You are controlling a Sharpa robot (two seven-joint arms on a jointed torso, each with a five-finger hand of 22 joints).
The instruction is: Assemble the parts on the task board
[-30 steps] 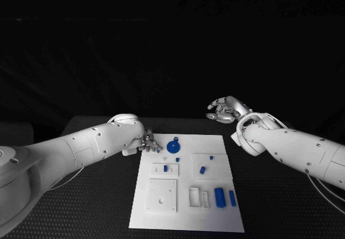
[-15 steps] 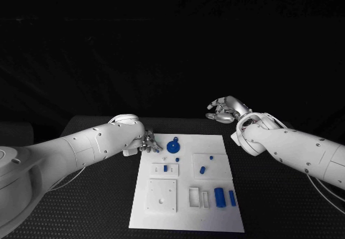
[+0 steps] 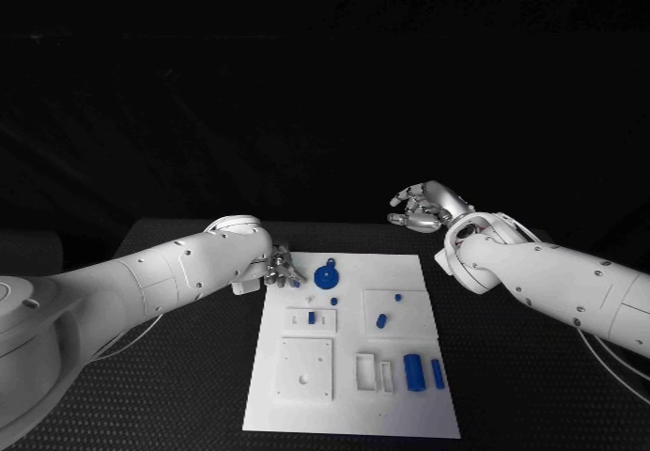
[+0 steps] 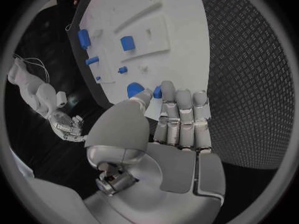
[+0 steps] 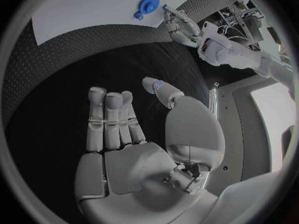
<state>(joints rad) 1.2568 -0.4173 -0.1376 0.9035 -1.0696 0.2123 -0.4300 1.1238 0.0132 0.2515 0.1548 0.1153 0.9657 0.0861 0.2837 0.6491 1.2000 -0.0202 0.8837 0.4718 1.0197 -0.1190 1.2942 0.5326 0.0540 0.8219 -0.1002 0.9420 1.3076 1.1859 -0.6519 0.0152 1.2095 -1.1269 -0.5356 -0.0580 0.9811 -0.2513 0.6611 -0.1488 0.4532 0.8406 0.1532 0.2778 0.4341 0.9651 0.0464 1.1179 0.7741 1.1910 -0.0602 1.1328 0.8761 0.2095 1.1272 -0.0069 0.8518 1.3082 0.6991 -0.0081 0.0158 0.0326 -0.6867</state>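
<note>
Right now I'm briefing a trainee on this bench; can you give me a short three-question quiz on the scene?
1. True or false: the right hand rests on the task board.
2. Which hand is beside the round blue part? A) left B) right
3. Fill in: the table is ____ in colour.

Key: 1 false, it is raised off the board, past its far right corner. 2 A, the left hand. 3 black.

Bare surface (image 3: 177, 376) on both flanks of the task board (image 3: 352, 413). Blocked at the far left corner by the left hand (image 3: 281, 268), beside the round blue part (image 3: 327, 276).
</note>
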